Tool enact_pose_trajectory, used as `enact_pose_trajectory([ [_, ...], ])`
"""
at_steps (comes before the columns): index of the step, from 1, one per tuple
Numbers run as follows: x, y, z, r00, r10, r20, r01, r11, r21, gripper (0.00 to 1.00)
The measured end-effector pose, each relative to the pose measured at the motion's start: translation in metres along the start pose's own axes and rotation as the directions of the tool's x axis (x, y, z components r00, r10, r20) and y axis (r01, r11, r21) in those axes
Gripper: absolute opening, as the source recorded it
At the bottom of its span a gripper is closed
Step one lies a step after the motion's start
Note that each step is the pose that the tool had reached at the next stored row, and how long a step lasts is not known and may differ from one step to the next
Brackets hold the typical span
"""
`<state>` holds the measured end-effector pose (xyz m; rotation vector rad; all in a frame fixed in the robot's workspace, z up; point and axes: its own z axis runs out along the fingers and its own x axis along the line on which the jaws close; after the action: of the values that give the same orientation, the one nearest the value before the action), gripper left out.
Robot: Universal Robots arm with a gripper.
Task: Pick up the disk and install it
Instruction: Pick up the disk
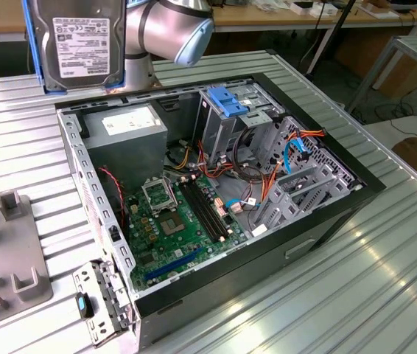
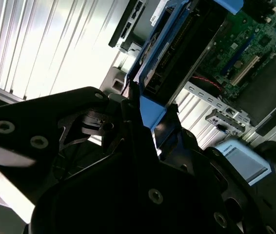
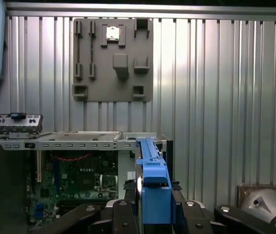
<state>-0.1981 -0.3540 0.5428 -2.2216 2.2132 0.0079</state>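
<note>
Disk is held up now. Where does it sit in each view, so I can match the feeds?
Exterior view: the disk is high at the exterior view's left, label toward the camera.
First wrist view: the disk is edge-on, blue rail facing the camera, beside the open case.
Second wrist view: the disk is edge-on, stretching toward the motherboard.
Shared landmark: the motherboard, green.

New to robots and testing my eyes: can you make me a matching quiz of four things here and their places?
1 disk; 2 motherboard; 3 grey fixture; 4 light-blue latch plate.
A on the table beside the computer case; B held by the gripper; C flat inside the case; D atop the drive cage.
Pairs: 1-B, 2-C, 3-A, 4-D.
</note>
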Motion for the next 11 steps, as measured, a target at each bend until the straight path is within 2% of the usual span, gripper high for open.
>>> enact_pose_trajectory([
  [5, 0.0002, -0.0361, 0.0, 1.0, -0.002, 0.0, 0.002, 1.0, 0.0001, 0.37],
  [7, 0.0002, -0.0462, 0.0001, 1.0, -0.003, 0.0001, 0.003, 1.0, 0.0, 0.37],
  [8, 0.0, -0.0535, 0.0001, 1.0, -0.006, 0.0, 0.006, 1.0, 0.0001, 0.37],
  [11, -0.0002, -0.0538, 0.0001, 1.0, -0.007, 0.0001, 0.007, 1.0, 0.0001, 0.37],
])
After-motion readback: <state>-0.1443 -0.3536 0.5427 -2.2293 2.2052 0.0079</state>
